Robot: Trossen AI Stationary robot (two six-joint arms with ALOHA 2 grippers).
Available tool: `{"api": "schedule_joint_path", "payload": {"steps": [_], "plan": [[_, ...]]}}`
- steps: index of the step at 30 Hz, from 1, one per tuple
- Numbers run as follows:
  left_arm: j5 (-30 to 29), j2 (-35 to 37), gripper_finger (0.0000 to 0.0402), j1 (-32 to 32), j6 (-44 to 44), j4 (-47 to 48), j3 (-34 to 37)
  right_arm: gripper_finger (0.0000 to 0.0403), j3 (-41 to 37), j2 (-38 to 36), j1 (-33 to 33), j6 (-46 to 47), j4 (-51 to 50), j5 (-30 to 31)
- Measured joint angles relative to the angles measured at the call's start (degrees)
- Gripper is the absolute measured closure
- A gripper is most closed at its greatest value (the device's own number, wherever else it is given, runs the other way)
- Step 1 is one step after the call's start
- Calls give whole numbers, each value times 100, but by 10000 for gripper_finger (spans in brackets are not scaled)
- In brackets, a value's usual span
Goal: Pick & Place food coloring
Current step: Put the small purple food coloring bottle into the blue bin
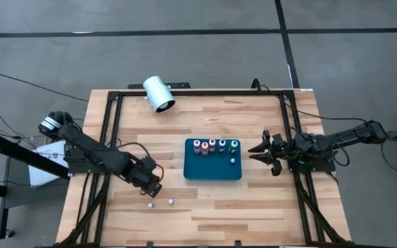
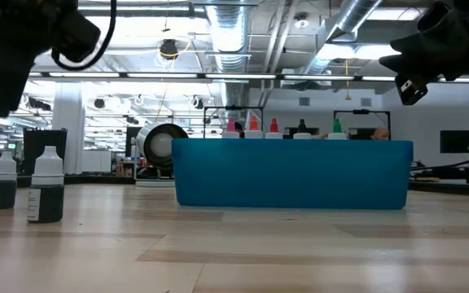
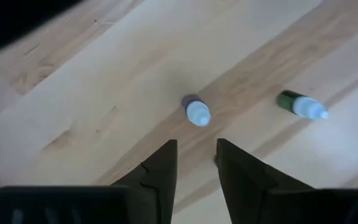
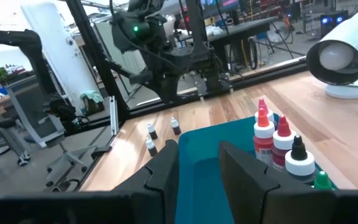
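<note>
Three small food coloring bottles stand upright on their bases on the bare wood near the table's near-left: two dark-bodied ones (image 3: 196, 112) (image 1: 150, 204) and a green one (image 3: 300, 104) (image 1: 171, 202). All have white caps. My left gripper (image 3: 196, 144) (image 1: 156, 187) hovers just above and beside them, open, touching nothing. Several more bottles (image 1: 216, 145) (image 4: 272, 137) stand along the far side of the blue tray (image 1: 212, 172). My right gripper (image 1: 259, 153) (image 4: 197, 149) hangs open at the tray's right edge, empty.
A large white cylinder (image 1: 158, 93) (image 4: 344, 56) lies at the table's far edge, left of centre. Black frame rails (image 1: 112, 138) run along the table's left, right and far sides. Bare wood lies in front of the tray (image 2: 291, 175).
</note>
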State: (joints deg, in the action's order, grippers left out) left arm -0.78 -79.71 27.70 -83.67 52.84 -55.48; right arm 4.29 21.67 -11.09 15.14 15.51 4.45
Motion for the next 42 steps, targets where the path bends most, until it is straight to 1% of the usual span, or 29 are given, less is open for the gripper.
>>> {"api": "schedule_joint_path", "payload": {"steps": [3,7,13,17,20,24,33,35,38,42], "plan": [[-6,-181,290,0,57,-24,0,301,0,0,0,137,0,2],[-31,-289,267,0,111,-90,1,301,0,0,0,146,0,0],[-161,-295,227,-2,135,-131,9,301,0,0,0,149,0,2],[-142,-295,214,-2,131,-149,9,301,0,0,0,150,0,2],[-141,-295,212,-2,129,-181,9,301,0,0,0,150,0,0],[-139,-295,211,-4,149,-489,17,301,0,0,0,148,0,0],[-154,-321,211,-4,85,-480,20,301,0,0,0,148,0,1],[-120,-415,211,-4,47,-486,22,301,0,1,0,148,1,2],[120,-682,211,-11,32,-517,23,301,0,0,0,148,5,2],[167,-993,211,-9,-99,-600,26,301,0,0,0,148,42,2]]}}
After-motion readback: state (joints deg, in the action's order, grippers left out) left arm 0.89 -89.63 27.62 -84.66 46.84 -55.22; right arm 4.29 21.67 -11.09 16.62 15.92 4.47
